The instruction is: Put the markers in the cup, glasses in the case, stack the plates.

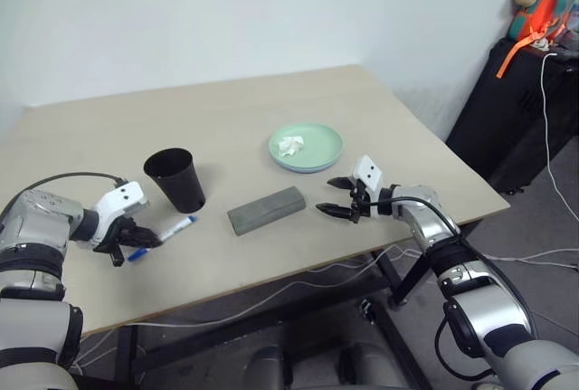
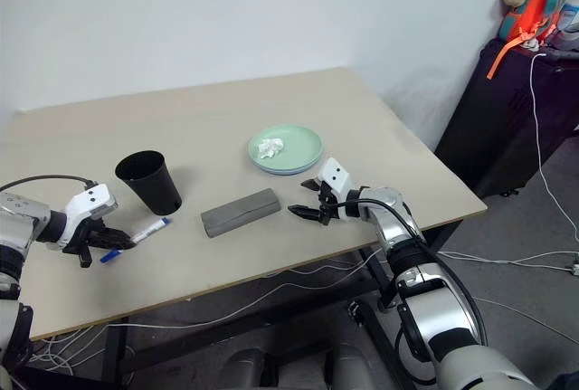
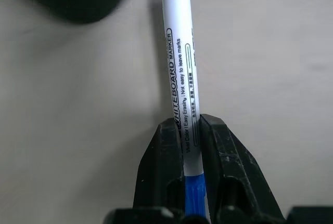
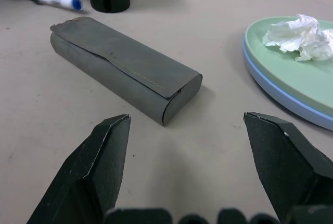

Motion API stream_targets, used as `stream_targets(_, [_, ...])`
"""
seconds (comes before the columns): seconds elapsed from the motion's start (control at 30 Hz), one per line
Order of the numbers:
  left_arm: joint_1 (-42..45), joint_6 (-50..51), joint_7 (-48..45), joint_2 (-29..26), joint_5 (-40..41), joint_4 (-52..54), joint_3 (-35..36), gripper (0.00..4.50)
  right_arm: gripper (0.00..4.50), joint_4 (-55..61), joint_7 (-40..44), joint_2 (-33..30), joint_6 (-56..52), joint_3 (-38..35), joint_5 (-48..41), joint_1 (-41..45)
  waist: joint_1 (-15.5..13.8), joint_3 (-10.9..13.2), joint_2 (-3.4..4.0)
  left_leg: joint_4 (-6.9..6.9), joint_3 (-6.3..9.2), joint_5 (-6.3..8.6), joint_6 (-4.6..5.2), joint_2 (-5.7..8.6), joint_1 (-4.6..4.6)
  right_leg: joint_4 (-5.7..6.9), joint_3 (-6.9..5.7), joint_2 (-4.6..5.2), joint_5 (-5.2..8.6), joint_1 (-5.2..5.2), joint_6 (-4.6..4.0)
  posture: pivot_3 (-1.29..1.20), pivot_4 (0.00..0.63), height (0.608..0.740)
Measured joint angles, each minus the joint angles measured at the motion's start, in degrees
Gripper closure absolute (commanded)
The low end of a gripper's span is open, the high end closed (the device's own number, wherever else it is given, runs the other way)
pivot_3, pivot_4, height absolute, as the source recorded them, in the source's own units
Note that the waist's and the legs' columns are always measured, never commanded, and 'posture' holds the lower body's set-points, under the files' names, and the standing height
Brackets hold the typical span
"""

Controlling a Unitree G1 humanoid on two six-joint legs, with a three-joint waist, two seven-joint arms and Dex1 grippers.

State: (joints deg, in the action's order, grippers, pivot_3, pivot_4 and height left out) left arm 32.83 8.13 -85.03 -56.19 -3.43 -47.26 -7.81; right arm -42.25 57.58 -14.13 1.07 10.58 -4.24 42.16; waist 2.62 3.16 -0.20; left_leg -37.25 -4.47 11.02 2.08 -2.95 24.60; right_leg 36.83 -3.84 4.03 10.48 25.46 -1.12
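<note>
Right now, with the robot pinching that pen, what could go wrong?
The left gripper pinches the marker near one end, so the long free end could swing or slip out when lifted. The cup stands close beside it; a bump might knock it over. The tissue on the plates is loose and could fall off.

A pale wooden bench [image 1: 271,109] with a plain matte top stands against a bare white wall [image 1: 226,10], lit evenly with soft shadows. At two o'clock from the bench sits a black cabinet [image 1: 520,118], and on it rests an orange and teal backpack [image 1: 543,5] with an orange strap hanging down the front. A white cable [image 1: 550,137] drops from the cabinet to the grey floor [image 1: 543,227], where more cables [image 1: 298,286] trail beneath the bench's dark metal legs [image 1: 407,281].
</note>
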Motion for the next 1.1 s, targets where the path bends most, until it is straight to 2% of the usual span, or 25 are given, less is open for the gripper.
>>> stream_targets(0.23, [-10.8, 7.9, -1.1, -1.4, 6.7, 21.5, 3.8, 4.44, 0.71, 0.0, 0.2, -0.2, 0.0, 0.0, 0.0, 0.0, 0.0, 0.0, 0.01, 0.00, 0.16, 0.00, 0.00, -0.05, 0.00, 0.01, -0.05, -0.01, -0.01, 0.00, -0.03, 0.00, 0.000, 0.740])
stream_targets(0.5, [-9.7, 18.6, 10.2, 6.5, 19.3, 39.3, 14.7, 4.44, 0.71, 0.0, 0.5, -0.2, 0.0, 0.3, 0.0, 0.0, 0.0, 0.0, -0.01, -0.06, 0.23, -0.01, 0.01, -0.02, -0.04, 0.00, -0.04, -0.08, -0.02, -0.11, -0.02, 0.00, 0.000, 0.740])
stream_targets(0.6, [-8.4, 19.0, 16.3, 9.3, 20.6, 40.9, 16.7, 4.44, 0.71, 0.1, 1.0, -0.4, -0.1, 0.3, 0.0, -0.1, 0.0, 0.0, -0.01, -0.04, 0.20, -0.02, 0.02, -0.02, -0.05, 0.01, -0.04, -0.16, -0.04, -0.12, 0.02, 0.00, 0.000, 0.740])
stream_targets(0.77, [-4.7, 13.7, 31.4, 16.2, 20.2, 39.9, 21.9, 4.44, 0.71, 0.5, 1.4, -0.3, -0.2, 0.5, 0.0, -0.1, 0.0, 0.0, -0.03, -0.14, 0.22, -0.04, 0.01, 0.01, -0.06, 0.02, -0.05, -0.16, -0.10, -0.21, 0.09, 0.00, 0.000, 0.740])
stream_targets(0.97, [-4.7, 4.0, 44.5, 20.7, 17.8, 37.3, 24.9, 4.44, 0.71, 0.9, 1.5, -0.4, -0.6, 0.9, 0.0, -0.4, 0.0, 0.0, -0.04, -0.13, 0.19, -0.04, 0.00, 0.03, -0.05, 0.02, -0.04, -0.15, -0.11, -0.20, 0.11, 0.00, 0.000, 0.740])
stream_targets(1.1, [-6.7, -1.5, 50.1, 22.1, 16.5, 37.2, 25.6, 4.44, 0.71, 1.2, 1.5, -0.4, -0.8, 1.2, 0.0, -0.4, 0.0, 0.0, -0.04, -0.12, 0.17, -0.04, 0.00, 0.03, -0.05, 0.01, -0.03, -0.14, -0.12, -0.20, 0.11, 0.00, 0.000, 0.740])
